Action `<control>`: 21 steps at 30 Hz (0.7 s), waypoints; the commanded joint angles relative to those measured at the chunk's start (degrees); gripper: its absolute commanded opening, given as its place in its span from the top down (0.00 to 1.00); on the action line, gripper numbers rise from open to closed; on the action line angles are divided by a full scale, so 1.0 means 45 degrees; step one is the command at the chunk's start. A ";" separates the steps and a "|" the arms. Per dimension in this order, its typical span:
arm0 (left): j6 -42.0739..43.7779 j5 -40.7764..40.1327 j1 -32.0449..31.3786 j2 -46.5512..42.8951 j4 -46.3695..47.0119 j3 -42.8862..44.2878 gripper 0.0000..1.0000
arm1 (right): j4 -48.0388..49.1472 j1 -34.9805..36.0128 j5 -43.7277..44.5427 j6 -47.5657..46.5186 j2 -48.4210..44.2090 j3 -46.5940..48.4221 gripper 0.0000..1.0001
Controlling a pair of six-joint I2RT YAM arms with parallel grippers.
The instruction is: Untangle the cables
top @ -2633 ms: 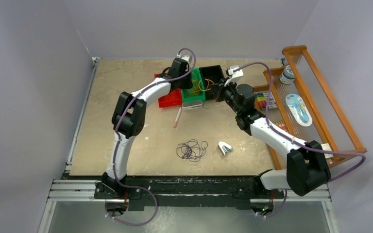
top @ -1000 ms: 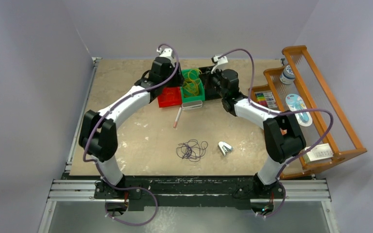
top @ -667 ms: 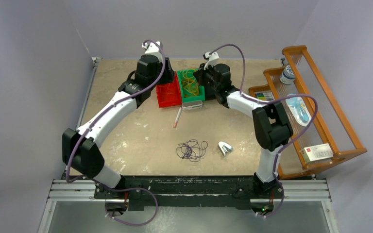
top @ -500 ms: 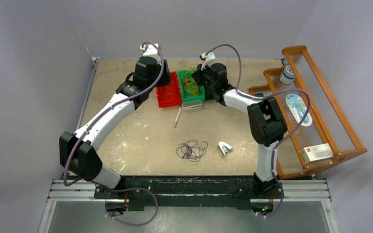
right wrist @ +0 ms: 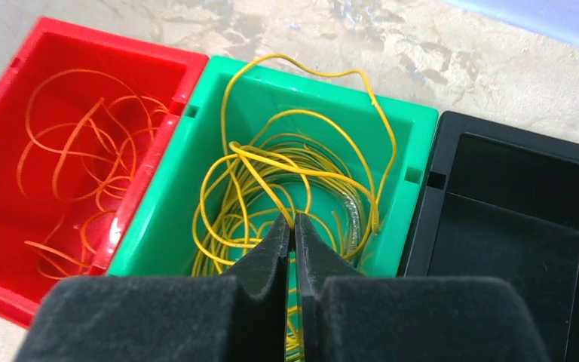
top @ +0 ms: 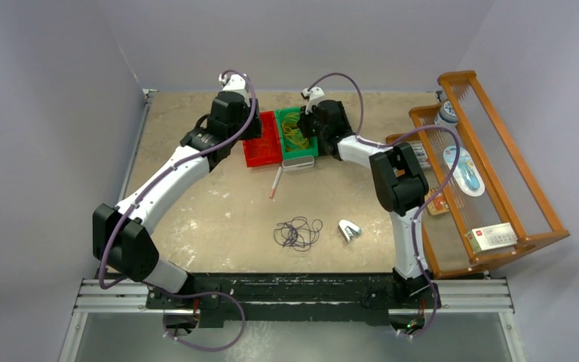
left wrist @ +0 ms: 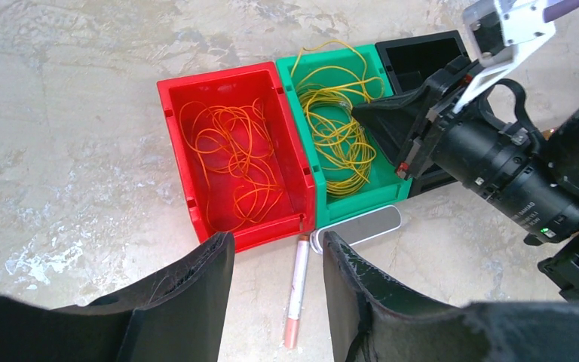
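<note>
A yellow cable [right wrist: 230, 192] lies coiled in the green bin [right wrist: 166, 219], also seen in the left wrist view [left wrist: 335, 128]. My right gripper [right wrist: 292, 219] hangs just above it and is shut, with a raised yellow strand running into its tips. A red-orange cable [left wrist: 234, 162] lies in the red bin [left wrist: 177, 143]. My left gripper [left wrist: 277, 241] is open and empty, above the red bin's left edge. A dark purple cable [top: 298, 232] lies loose on the table, near the middle front.
An empty black bin [right wrist: 513, 219] stands right of the green bin. A pink-tipped pen [left wrist: 296, 290] and a flat silver tin [left wrist: 358, 226] lie in front of the bins. A small white stapler [top: 349, 230] lies beside the purple cable. A wooden rack [top: 497, 136] stands at the right.
Both arms swung left. My right gripper went from the black bin to over the green bin, where more yellow cable now lies. My left gripper moved to above the red bin's left edge.
</note>
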 commanded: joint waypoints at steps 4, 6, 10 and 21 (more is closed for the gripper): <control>0.0162 -0.0070 0.0136 -0.0452 0.0485 -0.0081 0.54 | -0.0932 0.0039 0.0344 -0.0896 0.0461 0.1343 0.94; 0.0077 0.0111 0.0192 -0.0328 0.0612 -0.0004 0.53 | -0.1288 0.0133 0.0412 -0.1099 0.0629 0.1622 0.94; -0.0402 0.0574 0.0535 0.0273 0.1103 0.0360 0.53 | -0.1855 0.0359 0.0650 -0.1342 0.0886 0.2026 0.93; -0.0958 0.1931 0.1461 0.3596 0.1884 0.3557 0.53 | -0.2788 0.0799 0.1058 -0.1541 0.0848 0.1366 0.93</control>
